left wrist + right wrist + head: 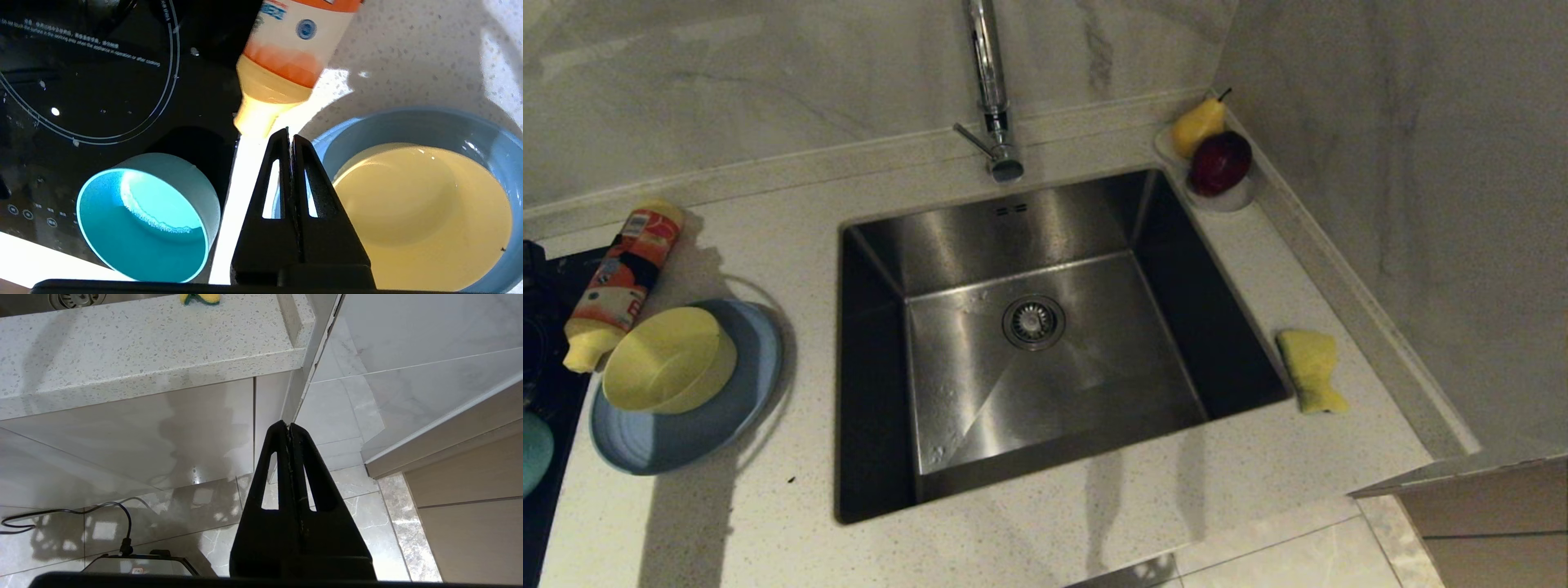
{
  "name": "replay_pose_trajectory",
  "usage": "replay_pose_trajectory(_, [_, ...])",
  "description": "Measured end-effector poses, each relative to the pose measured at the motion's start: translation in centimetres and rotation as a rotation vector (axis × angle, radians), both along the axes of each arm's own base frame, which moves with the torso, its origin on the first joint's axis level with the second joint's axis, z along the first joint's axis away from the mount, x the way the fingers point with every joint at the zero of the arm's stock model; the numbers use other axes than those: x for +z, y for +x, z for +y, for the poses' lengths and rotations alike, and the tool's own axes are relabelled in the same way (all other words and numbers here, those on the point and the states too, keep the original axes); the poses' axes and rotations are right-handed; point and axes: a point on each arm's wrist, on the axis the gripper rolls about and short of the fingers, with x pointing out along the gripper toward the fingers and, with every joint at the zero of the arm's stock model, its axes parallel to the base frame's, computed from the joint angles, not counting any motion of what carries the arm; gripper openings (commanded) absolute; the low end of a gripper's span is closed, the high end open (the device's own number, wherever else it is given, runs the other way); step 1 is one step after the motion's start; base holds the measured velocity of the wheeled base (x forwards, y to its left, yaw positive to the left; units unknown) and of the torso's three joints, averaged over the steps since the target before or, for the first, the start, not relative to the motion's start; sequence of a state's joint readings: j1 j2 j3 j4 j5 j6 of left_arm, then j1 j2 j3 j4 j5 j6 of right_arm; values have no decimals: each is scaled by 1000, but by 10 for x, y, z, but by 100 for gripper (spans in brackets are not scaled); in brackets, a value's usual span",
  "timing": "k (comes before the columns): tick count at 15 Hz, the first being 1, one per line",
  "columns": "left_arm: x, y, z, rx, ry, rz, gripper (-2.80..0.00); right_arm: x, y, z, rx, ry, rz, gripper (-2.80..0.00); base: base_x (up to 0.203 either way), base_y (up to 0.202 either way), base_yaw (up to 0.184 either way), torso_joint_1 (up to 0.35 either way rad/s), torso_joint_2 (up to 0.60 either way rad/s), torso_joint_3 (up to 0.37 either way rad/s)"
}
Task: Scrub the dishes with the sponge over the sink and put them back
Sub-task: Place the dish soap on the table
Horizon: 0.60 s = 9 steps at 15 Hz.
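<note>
Detergent bottle touching yellow bowl

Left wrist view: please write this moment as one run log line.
left end effector: shut, empty, above teal bowl and yellow bowl | yellow bowl: in blue plate | sponge: untouched | right end effector: shut, parked low

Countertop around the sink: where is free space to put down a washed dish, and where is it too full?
Free: the front strip of the countertop below the sink, and the patch between the sponge and the fruit dish. Crowded: the left side, with plate, yellow bowl and bottle.
</note>
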<state>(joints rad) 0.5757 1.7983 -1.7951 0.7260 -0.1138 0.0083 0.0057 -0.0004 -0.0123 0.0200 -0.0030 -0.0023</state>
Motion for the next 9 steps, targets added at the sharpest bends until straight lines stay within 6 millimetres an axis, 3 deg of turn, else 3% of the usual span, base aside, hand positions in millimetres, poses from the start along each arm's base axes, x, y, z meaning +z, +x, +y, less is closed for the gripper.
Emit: replay_pose_trajectory(9, [-9, 2, 3, 7, -35, 54, 0, 0, 0, 0, 0, 0, 0, -280, 0, 0, 0, 0, 0, 0])
